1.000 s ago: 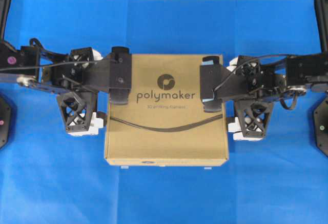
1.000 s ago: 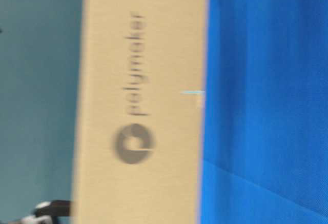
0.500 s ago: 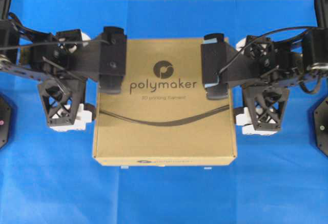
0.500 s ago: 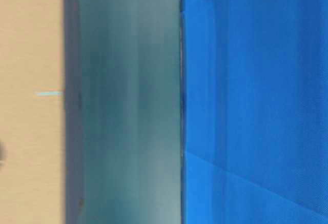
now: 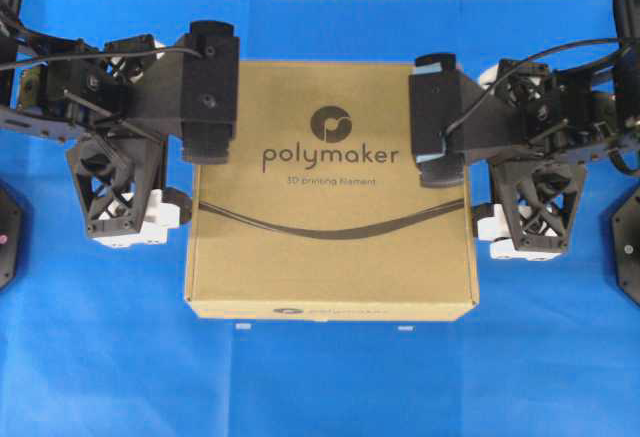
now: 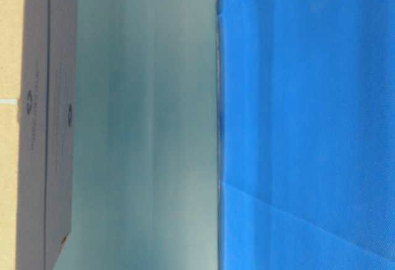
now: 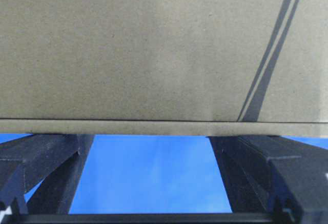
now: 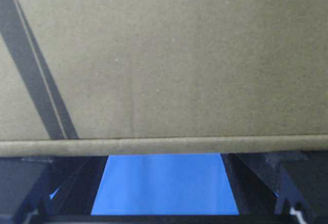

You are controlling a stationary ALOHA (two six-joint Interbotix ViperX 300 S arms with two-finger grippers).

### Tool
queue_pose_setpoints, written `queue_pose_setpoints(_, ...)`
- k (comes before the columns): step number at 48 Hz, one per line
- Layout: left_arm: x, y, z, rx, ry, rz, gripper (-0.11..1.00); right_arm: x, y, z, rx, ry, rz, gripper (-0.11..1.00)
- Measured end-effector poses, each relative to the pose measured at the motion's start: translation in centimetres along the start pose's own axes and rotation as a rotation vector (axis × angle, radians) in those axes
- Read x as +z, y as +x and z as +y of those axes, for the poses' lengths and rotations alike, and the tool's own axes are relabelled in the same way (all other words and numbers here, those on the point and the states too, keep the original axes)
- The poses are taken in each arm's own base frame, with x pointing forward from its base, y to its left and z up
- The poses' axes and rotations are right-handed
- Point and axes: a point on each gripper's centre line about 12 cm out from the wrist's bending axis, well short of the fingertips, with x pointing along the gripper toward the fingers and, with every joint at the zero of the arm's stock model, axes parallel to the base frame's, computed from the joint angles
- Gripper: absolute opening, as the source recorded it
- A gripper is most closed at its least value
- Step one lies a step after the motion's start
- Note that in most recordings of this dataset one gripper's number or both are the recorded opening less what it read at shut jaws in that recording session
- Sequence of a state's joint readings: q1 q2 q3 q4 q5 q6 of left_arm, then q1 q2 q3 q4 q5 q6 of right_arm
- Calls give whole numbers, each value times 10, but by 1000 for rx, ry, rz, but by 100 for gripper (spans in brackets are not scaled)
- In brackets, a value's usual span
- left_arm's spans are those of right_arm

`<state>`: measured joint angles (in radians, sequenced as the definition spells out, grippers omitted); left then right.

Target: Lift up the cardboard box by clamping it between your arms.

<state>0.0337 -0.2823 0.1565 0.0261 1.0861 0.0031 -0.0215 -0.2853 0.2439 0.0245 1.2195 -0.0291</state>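
The cardboard box (image 5: 330, 207), flat, tan and printed "polymaker", hangs level above the blue cloth, clamped between my two arms. My left gripper (image 5: 190, 152) presses on its left side and my right gripper (image 5: 468, 162) on its right side. Both are open, their fingers spread along the box's edges. In the left wrist view the box (image 7: 154, 55) fills the top, with the gripper (image 7: 154, 137) against its edge and blue cloth showing between the fingers. The right wrist view shows the box (image 8: 169, 55) and gripper (image 8: 164, 155) likewise. At table level only the box's edge (image 6: 37, 128) shows.
Blue cloth (image 5: 320, 387) covers the table. Two small white marks (image 5: 243, 327) lie on it below the box's front edge. A teal wall (image 6: 142, 128) stands at the back. Black arm bases (image 5: 628, 247) sit at the far left and right edges.
Both arms have risen with the box clamped between them. It looks larger from overhead, and has slid almost out of the table-level view.
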Motion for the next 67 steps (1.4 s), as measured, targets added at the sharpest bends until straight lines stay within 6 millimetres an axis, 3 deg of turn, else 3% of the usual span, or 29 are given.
queue_pose_setpoints(29,-4,4,5,10,24,13,86,0,5,-4,-14,5,-17,99)
queue_pose_setpoints(35,-18,29,7,14,48,52,86,-6,19,-7,-25,7,-23,99)
queue_pose_setpoints(42,-35,63,6,13,52,62,86,-20,49,-8,-26,7,-9,99)
queue_pose_setpoints(53,-55,94,6,12,54,55,86,-42,99,-10,-30,11,-18,99)
queue_pose_setpoints(67,-82,144,8,10,56,116,86,-56,141,-15,-35,21,-15,99)
